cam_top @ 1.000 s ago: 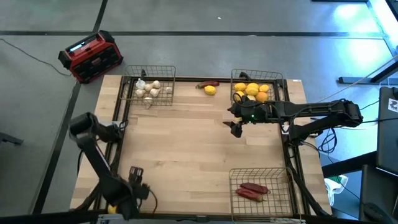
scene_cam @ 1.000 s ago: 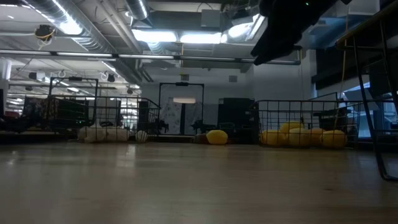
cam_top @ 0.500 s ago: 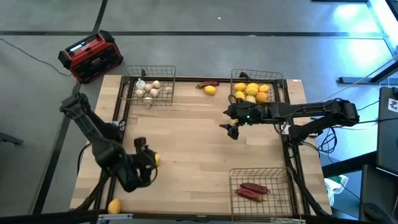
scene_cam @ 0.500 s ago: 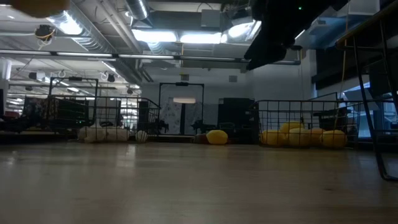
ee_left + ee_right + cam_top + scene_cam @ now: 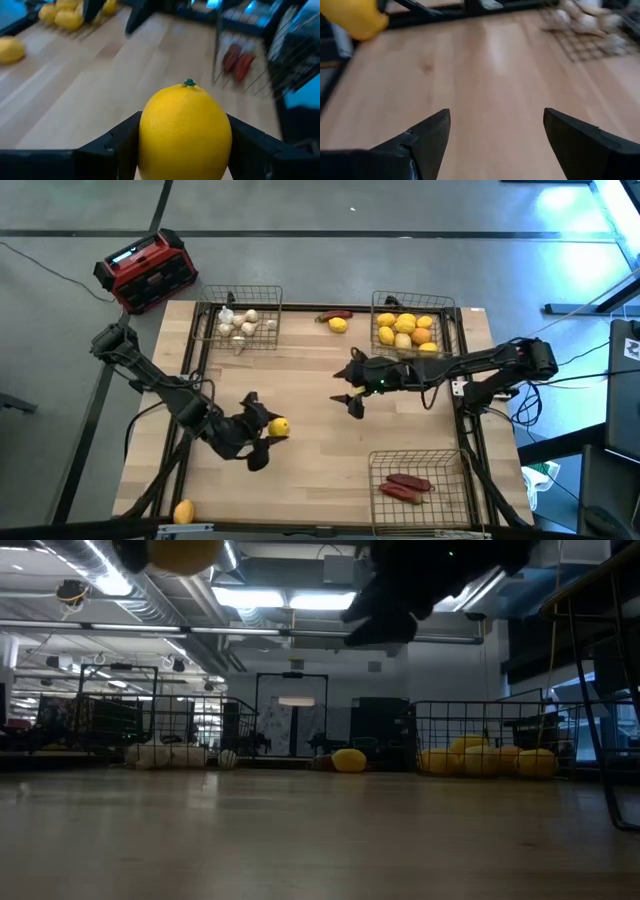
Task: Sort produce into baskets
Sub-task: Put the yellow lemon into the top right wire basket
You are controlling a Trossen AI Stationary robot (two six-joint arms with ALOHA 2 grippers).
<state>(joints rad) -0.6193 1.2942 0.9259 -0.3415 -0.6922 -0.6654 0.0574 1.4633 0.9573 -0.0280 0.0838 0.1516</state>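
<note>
A yellow lemon [image 5: 279, 427] hangs above the table's near-left part, in my left gripper [image 5: 268, 431], which is shut on it. In the low view the lemon [image 5: 180, 552] is high above the wood. My right gripper [image 5: 346, 390] stands open over the table's middle, holding nothing. Three wire baskets rest on the table. The far-left one [image 5: 262, 292] holds whitish bulbs. The far-right one [image 5: 448, 308] holds yellow and orange fruits. The near-right one [image 5: 378, 465] holds red peppers. A loose lemon [image 5: 338, 325] and a red pepper [image 5: 335, 314] lie at the far edge. My left gripper pinches the lemon between its two fingers, one on each of its sides [image 5: 146, 135]. The fingers [image 5: 112, 147] come slanting down from the table's left. The lemon's green stem nub [image 5: 189, 83] shows between them. The lemon is lifted clear of the table.
Another yellow-orange fruit [image 5: 183, 512] lies at the table's near-left corner. A red and black box [image 5: 146, 270] stands on the floor beyond the far-left corner. Bare wood lies between the two grippers and the baskets.
My left gripper has gone up and from the near-left corner toward the table's middle, turning as it went and carrying the lemon, which is now high above the wood. My right gripper has moved down and toward the table's left, still open.
</note>
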